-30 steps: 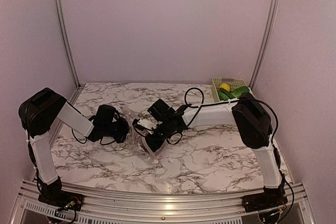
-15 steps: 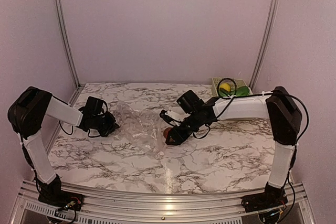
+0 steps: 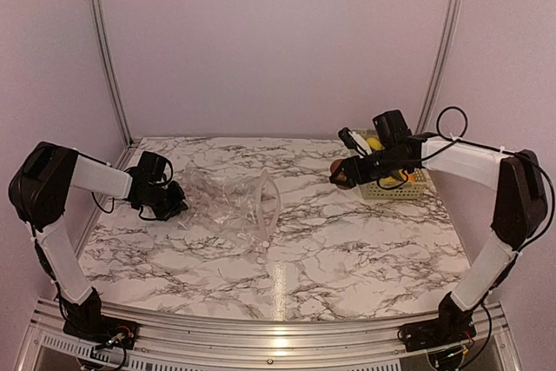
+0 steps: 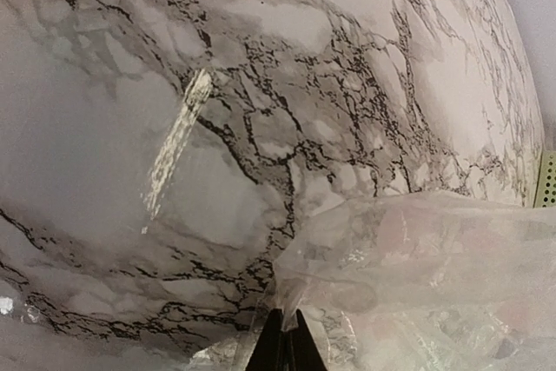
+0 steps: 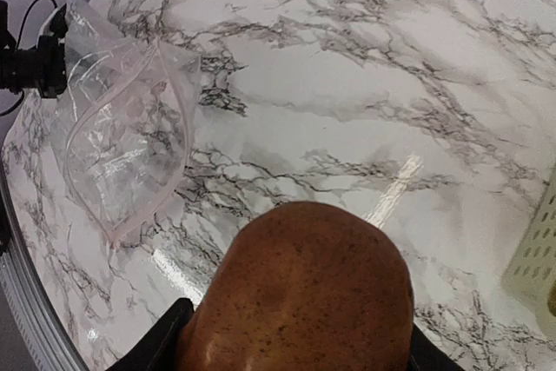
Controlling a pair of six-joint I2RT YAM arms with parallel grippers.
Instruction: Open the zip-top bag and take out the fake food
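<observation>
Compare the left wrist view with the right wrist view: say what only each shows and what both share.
Only the left wrist view shows the left gripper close up, shut on crinkled plastic of the zip-top bag. Only the right wrist view shows the brown round piece held in the right gripper, and the bag's whole outline with its mouth open. Both show the bag, the marble table and an edge of the pale green basket.
</observation>
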